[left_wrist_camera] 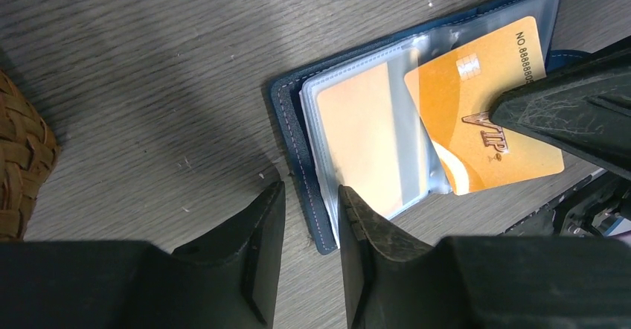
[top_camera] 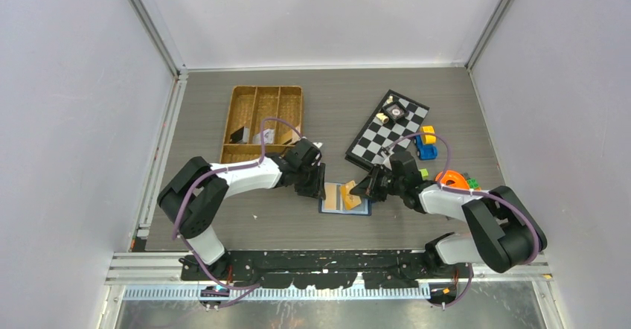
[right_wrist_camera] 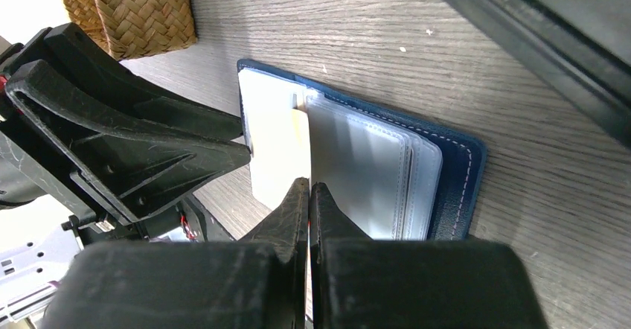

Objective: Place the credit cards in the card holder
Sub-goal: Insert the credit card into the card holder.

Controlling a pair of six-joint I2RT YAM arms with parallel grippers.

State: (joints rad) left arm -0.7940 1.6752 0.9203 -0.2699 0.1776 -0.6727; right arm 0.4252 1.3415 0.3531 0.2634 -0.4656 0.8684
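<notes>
The navy card holder [top_camera: 359,207] lies open on the table between both grippers, its clear sleeves facing up. It also shows in the left wrist view [left_wrist_camera: 286,128] and the right wrist view [right_wrist_camera: 446,173]. A tan card [left_wrist_camera: 361,132] sits inside one sleeve. My right gripper [top_camera: 366,191] [right_wrist_camera: 309,184] is shut on an orange VIP card [left_wrist_camera: 476,113], which is tilted with one corner tucked into a sleeve. That card shows pale and edge-on in the right wrist view [right_wrist_camera: 286,150]. My left gripper [top_camera: 316,187] [left_wrist_camera: 311,189] is slightly open, straddling the holder's left edge.
A brown wicker compartment tray [top_camera: 235,91] stands at the back left with small dark and white items in it. A checkerboard [top_camera: 370,139], a blue toy car [top_camera: 425,149] and an orange toy [top_camera: 450,180] lie at the right.
</notes>
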